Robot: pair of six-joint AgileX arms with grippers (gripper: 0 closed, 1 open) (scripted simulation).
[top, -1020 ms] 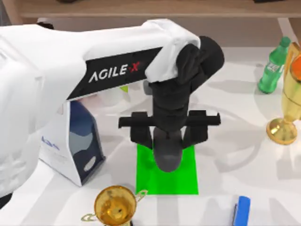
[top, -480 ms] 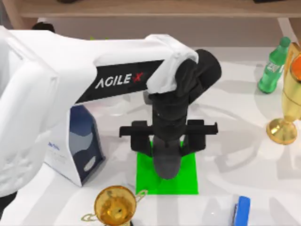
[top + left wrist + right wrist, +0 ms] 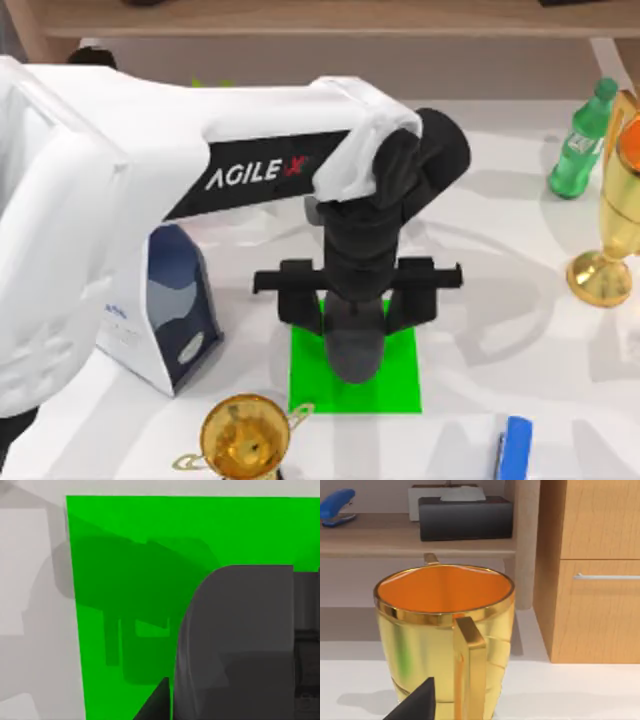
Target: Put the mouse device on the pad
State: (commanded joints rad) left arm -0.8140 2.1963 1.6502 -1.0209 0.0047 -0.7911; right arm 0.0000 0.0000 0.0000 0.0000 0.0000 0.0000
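The left pincer [image 3: 355, 345] hangs over the pad [image 3: 400, 385], its dark body covering the middle of the green square; whether its fingers are spread or clenched on something I cannot tell. The left wrist view brings the pad [image 3: 130, 545] close, with a grey rounded body [image 3: 235, 640] over it, probably the mouse, and the arm's shadow across the green. From above that body is in plain view between the fingers.

Around the pad on the counter [image 3: 500, 330]: a blue-and-white carton [image 3: 165, 320] to its left, a gold trophy [image 3: 245, 435] in front, a blue stapler [image 3: 515, 445] front right, a second gold trophy [image 3: 610, 220] far right, and one green bottle [image 3: 580, 140] behind that.

The right wrist view faces a gold cup [image 3: 445, 635] with an orange inside, a shelf [image 3: 415, 540] and a wooden cabinet [image 3: 595, 570] behind it.
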